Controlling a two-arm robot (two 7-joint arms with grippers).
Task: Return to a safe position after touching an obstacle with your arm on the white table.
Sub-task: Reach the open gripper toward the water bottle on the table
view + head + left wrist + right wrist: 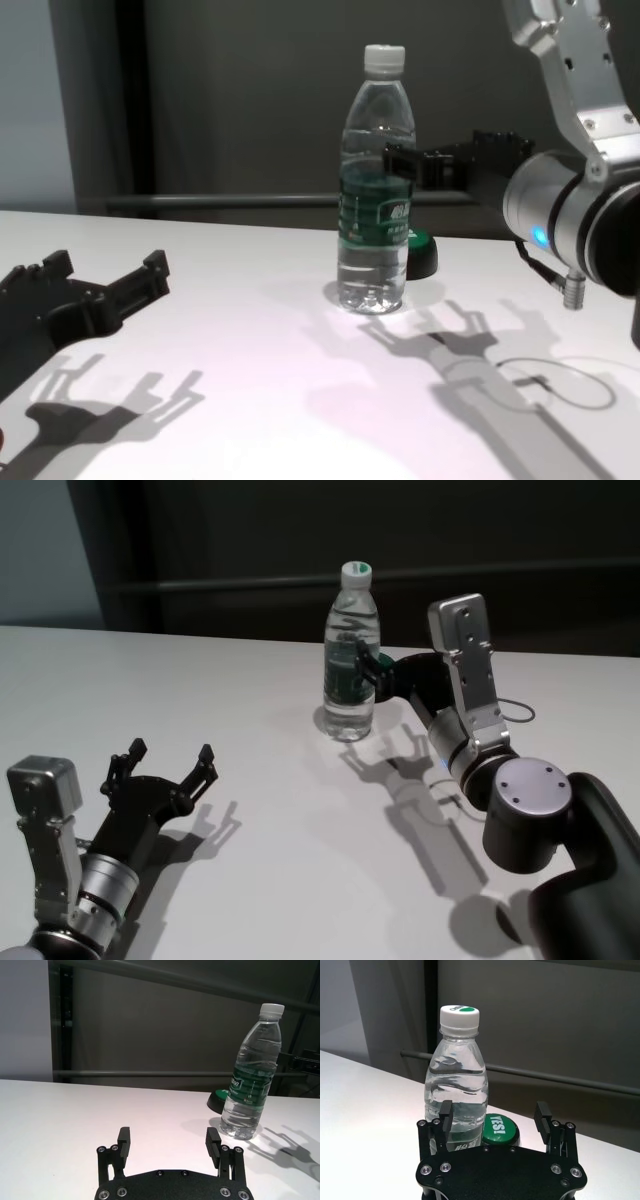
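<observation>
Head view shows the bottle (351,655) standing upright toward the far middle of the white worktop (250,810), with the right gripper (366,668) reaching in from the right at the height of its green label. Its fingers (445,1112) are apart, one of them right at the bottle's side; whether it actually touches cannot be told, though the chest view puts the fingertip against the label. The bottle has not tipped. Judging by this, the contact part of the task looks done or all but done, and the retreat is what remains: the right arm is stretched well out over the worktop and would need to draw away from the bottle toward the body without knocking it. A small black button with a green top (497,1130) sits just behind the bottle on the far right side, so it is close to that path too. The left gripper (165,765) rests low at the near left, well apart from the bottle, fingers spread and empty. Smooth and plain, the worktop catches sharp shadows; behind it runs a dark wall with a horizontal rail (150,1074).
</observation>
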